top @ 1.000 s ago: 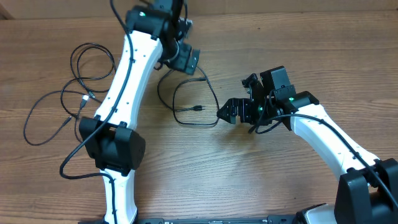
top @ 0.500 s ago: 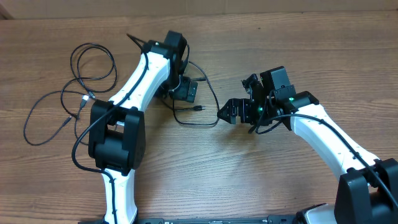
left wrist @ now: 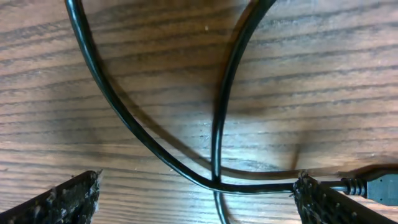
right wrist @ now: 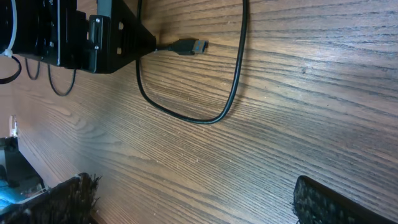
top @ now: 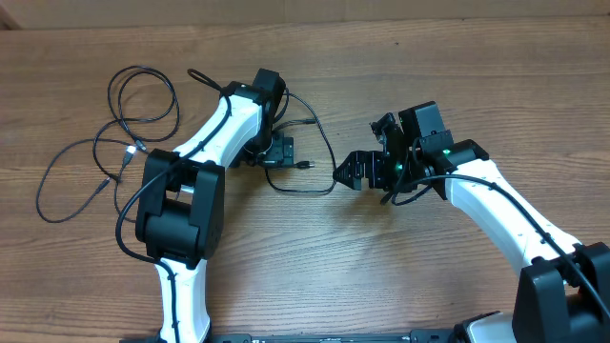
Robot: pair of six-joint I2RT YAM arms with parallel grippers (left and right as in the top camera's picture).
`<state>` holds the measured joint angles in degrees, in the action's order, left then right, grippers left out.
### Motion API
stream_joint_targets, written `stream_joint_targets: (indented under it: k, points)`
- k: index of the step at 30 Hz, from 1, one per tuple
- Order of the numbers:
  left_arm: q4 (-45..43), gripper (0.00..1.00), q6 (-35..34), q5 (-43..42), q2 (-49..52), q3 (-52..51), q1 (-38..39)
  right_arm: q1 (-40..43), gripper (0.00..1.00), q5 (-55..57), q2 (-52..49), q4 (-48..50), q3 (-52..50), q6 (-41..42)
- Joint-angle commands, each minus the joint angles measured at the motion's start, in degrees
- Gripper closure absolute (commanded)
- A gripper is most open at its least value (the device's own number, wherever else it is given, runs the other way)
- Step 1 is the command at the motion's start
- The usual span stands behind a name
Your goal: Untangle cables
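At the far left of the wooden counter (top: 315, 267), well apart from both arms' working ends, the loose cables (top: 127, 143) lie in wide, thin black loops that cross one another beside the left arm's white link. Further right, the left gripper (top: 278, 152) is low over the counter at one side of the looped cable (top: 297, 191). In its own wrist view the left gripper (left wrist: 196, 196) stands wide open, its two dark fingertips at the bottom corners of the frame. Two strands of the looped cable (left wrist: 127, 127) cross on the wood in the gap between them. The strand running to the plug (left wrist: 384, 188) passes right at the tip of one finger (left wrist: 323, 198), and I cannot tell whether the two touch; nothing is pinched. From overhead the plug (top: 303, 165) lies flat just beside this gripper, pointing toward the right arm, and the cable curves round below it in an open loop. At the right, the right gripper (top: 341, 173) faces the loop's near edge, close to it but apart. Its wrist view shows the right gripper (right wrist: 199, 202) spread wide with only bare wood between the fingertips, gripping nothing. Ahead of it lie the looped cable (right wrist: 239, 68) and the plug (right wrist: 189, 45), whose end juts from beside the black body of the left gripper (right wrist: 93, 37).
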<state>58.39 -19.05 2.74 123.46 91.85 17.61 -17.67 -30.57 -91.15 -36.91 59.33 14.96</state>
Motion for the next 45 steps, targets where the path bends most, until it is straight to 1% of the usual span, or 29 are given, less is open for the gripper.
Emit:
stream_joint_targets:
  k: [1,8,12,14,23,25,27,34,39,45]
  points:
    - [-1.25,0.0,-1.73,-3.87,0.28,-0.68,0.11,0.04,0.0,0.52,-0.5,0.22,-0.13,-0.17]
    - [-1.27,0.0,-2.69,-3.58,0.28,-0.68,0.09,0.04,0.0,0.52,-0.48,0.17,-0.13,-0.17]
    - [-0.55,0.0,-9.01,-0.74,0.28,-0.7,-0.04,0.04,0.0,0.52,-0.5,0.2,-0.13,-0.17]
    - [-0.42,0.0,-11.06,-0.61,0.28,-0.7,-0.04,0.04,0.0,0.52,-0.48,0.17,-0.13,-0.17]
    - [0.17,0.0,-13.2,-0.5,0.28,-0.87,-0.04,0.04,0.0,0.52,-0.48,0.2,-0.13,-0.17]
    - [0.17,0.0,-14.88,0.81,0.28,-1.16,-0.04,0.04,0.0,0.52,-0.5,0.17,-0.13,-0.17]
    - [0.33,0.0,-16.9,4.15,0.28,-1.79,-0.04,0.04,0.0,0.52,-0.48,0.15,-0.13,-0.17]
    - [1.66,0.0,-16.98,8.68,0.28,-1.84,-0.04,0.04,0.0,0.52,-0.48,0.0,-0.13,-0.17]
    - [2.91,0.0,-16.96,13.99,0.28,-1.84,-0.83,0.04,0.0,0.55,-0.48,-1.33,-0.13,-0.22]
    - [3.1,0.0,-16.72,14.23,0.28,-1.84,-4.09,0.04,0.0,0.55,-0.5,-1.31,-0.13,-0.24]
